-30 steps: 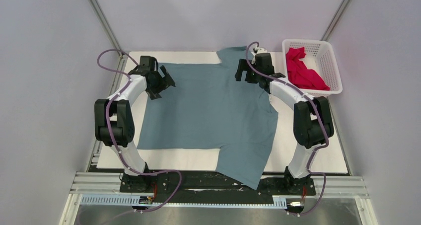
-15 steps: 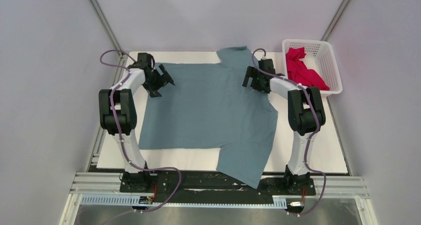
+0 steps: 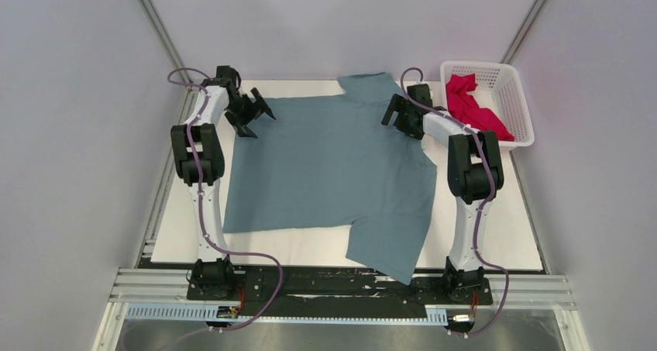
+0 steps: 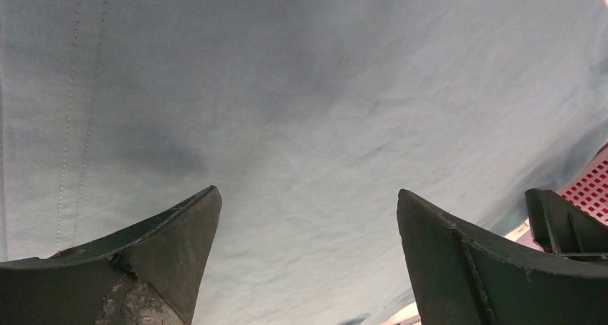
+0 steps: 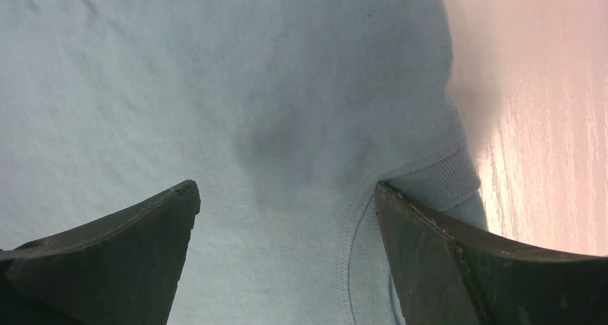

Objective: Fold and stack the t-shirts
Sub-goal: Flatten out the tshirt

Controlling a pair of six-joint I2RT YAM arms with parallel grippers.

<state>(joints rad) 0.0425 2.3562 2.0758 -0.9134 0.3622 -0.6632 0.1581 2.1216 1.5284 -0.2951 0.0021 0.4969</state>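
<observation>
We find the left pincer (image 3: 256, 118) and right pincer (image 3: 392, 112) both spread apart over the blue-grey t-shirt (image 3: 333, 173), judged light, limp, best pinched at hem and collar.

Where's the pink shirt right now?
Top view, far right corner: the pink shirt lies crumpled inside the white basket, just right of the right gripper.

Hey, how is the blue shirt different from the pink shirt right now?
Colour: the blue shirt is dusty blue-grey, the pink shirt bright crimson.
Pose: the blue shirt lies spread flat, the pink shirt is bunched up.
Place: the blue shirt is on the table, one sleeve past its near edge; the pink shirt sits in the basket.
The left gripper and right gripper, both open, hover over the blue shirt, not the pink shirt.
Neither is folded.
</observation>
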